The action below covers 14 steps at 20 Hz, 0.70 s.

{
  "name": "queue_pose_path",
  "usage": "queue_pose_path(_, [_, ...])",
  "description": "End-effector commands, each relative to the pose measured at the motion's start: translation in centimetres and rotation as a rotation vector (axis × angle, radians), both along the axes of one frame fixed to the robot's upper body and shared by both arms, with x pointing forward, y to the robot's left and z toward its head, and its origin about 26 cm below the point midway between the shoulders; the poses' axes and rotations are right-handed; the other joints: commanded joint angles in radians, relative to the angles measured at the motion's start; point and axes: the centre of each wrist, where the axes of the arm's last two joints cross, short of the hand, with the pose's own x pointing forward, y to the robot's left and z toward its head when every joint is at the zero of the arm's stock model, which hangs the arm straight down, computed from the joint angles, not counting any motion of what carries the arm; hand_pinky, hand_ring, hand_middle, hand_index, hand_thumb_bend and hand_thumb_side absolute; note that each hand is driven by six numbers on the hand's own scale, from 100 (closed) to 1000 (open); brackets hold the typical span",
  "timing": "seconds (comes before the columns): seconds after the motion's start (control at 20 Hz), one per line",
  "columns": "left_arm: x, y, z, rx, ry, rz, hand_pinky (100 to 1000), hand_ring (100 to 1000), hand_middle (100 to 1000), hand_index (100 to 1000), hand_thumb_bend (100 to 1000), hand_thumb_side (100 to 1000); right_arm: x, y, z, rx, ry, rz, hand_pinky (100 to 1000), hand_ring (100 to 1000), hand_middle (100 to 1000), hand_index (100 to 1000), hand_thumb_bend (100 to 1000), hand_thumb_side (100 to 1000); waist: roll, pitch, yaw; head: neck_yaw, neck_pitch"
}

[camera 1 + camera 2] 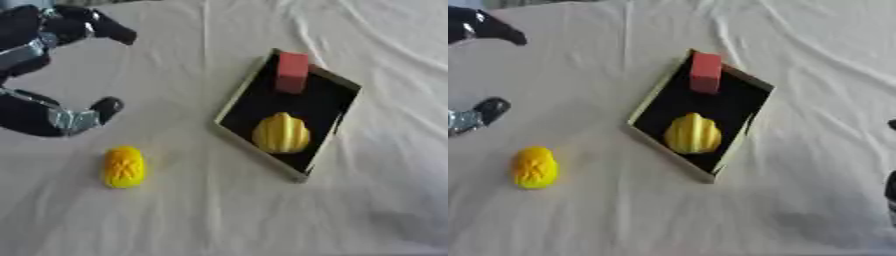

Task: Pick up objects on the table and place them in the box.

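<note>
Yellow ribbed item (281,133) and red block (292,72): already in the box (229,108). Yellow corn-like piece (123,166): left on the white cloth (175,215), just below our left hand (61,117), which hangs spread, holding nothing; we cannot read the right hand

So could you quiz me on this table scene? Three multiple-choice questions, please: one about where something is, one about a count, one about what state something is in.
1. Where is the red block?
A. On the cloth beside the box
B. In the far end of the box
C. In the left hand

2. How many things lie in the box?
A. One
B. Two
C. Three

3. What is the left hand doing?
A. Holding the yellow corn-like object
B. Open, holding nothing
C. Pressing on the box

Answers:
1. B: it stands inside the far corner.
2. B: the red block and a ribbed yellow object.
3. B: its fingers are spread, and the corn-like object lies alone on the cloth.
</note>
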Motion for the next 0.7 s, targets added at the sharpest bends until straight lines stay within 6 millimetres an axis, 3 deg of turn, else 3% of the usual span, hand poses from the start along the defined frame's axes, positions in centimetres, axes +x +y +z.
queue_pose_path(0.05, [-0.4,0.3,0.4,0.112,0.034,0.004,922,873,794,918,376,585,0.0,0.2,0.6,0.011,-0.066,0.030,992,884,718,808,100,470,-0.004,-0.019,0.002,-0.004,0.003])
queue_pose_path(0.25, [-0.5,0.5,-0.8,0.164,0.127,0.026,924,874,787,912,427,629,0.1,0.4,0.6,0.019,-0.067,0.031,992,881,714,806,100,470,-0.003,-0.019,0.000,-0.006,0.004])
queue_pose_path(0.45, [-0.5,0.5,-1.8,0.173,0.168,0.083,933,870,783,911,508,571,0.2,0.5,0.6,0.025,-0.062,0.032,994,878,709,802,100,470,-0.002,-0.021,-0.003,-0.008,0.005])
queue_pose_path(0.7, [-0.5,0.4,-2.7,0.146,0.174,0.140,956,887,802,947,485,213,0.2,0.5,0.7,0.031,-0.056,0.037,995,875,705,800,100,470,-0.002,-0.026,-0.001,-0.009,0.007])
